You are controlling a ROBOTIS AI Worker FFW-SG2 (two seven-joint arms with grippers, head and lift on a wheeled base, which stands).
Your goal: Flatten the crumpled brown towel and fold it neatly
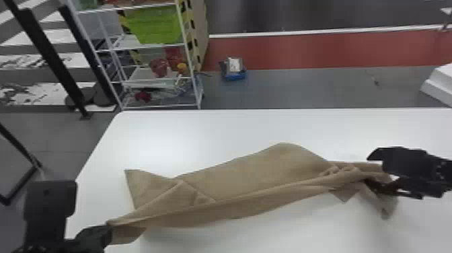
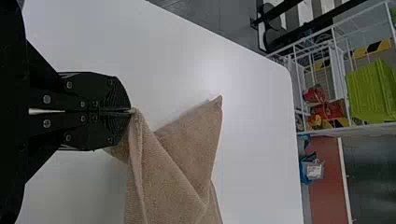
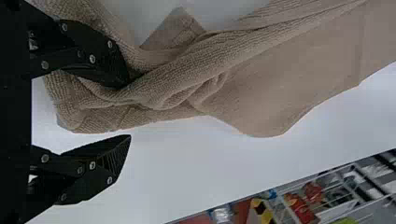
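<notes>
The brown towel (image 1: 249, 171) lies stretched across the white table, its far part spread fairly smooth and its near edge in long folds. At its near left corner my left gripper (image 1: 109, 232) holds on; in the left wrist view the left gripper (image 2: 130, 110) is shut on a pinched corner of the towel (image 2: 173, 172). My right gripper (image 1: 373, 171) is at the bunched right end. Seen from the right wrist, the right gripper (image 3: 128, 109) stands open, one finger against the folds of the towel (image 3: 187, 88), the other over bare table.
The white table (image 1: 201, 134) extends beyond the towel to its far edge. Behind it on the left stands a wire shelf (image 1: 154, 79) with a green bin (image 1: 153, 25). A small blue item (image 1: 233, 70) lies on the floor farther back.
</notes>
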